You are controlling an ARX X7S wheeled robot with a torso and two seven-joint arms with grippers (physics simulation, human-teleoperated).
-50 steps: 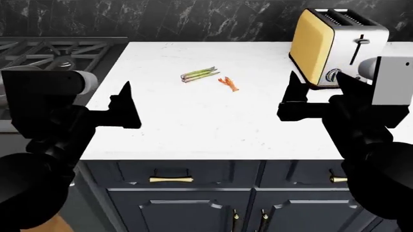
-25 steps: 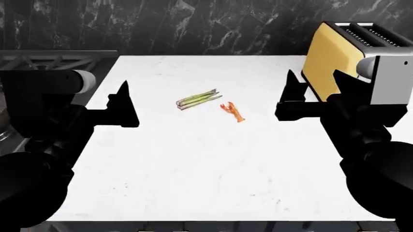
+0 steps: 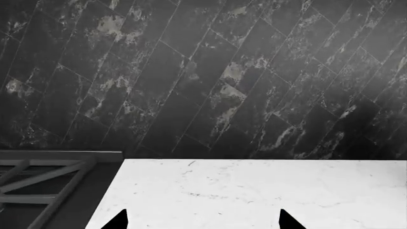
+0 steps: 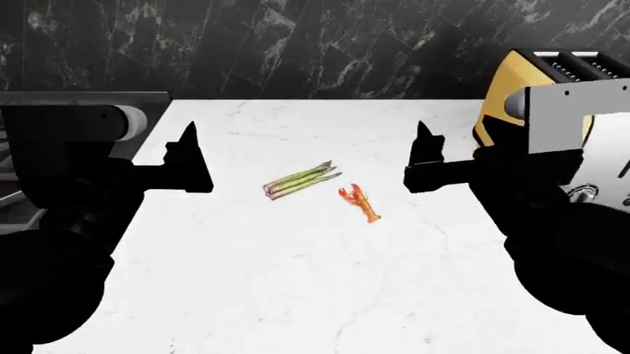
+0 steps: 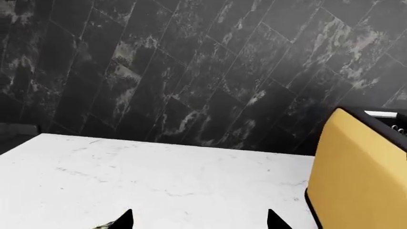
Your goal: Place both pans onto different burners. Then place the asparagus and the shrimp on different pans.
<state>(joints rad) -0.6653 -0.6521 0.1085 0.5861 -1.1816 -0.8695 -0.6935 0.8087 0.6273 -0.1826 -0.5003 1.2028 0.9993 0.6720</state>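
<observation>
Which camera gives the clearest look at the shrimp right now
The head view. There the shrimp lies whole and unobstructed on the white counter, just beside the asparagus. The left wrist view shows only counter, wall tiles and stove edge; the right wrist view shows no shrimp either.

The head camera looks forward and down over both arms onto the white bench (image 4: 295,280). Each wrist camera sits low over that bench, facing level toward the black marble wall (image 3: 210,76). The right wrist view shares the yellow toaster (image 5: 356,176) with the head view.
</observation>
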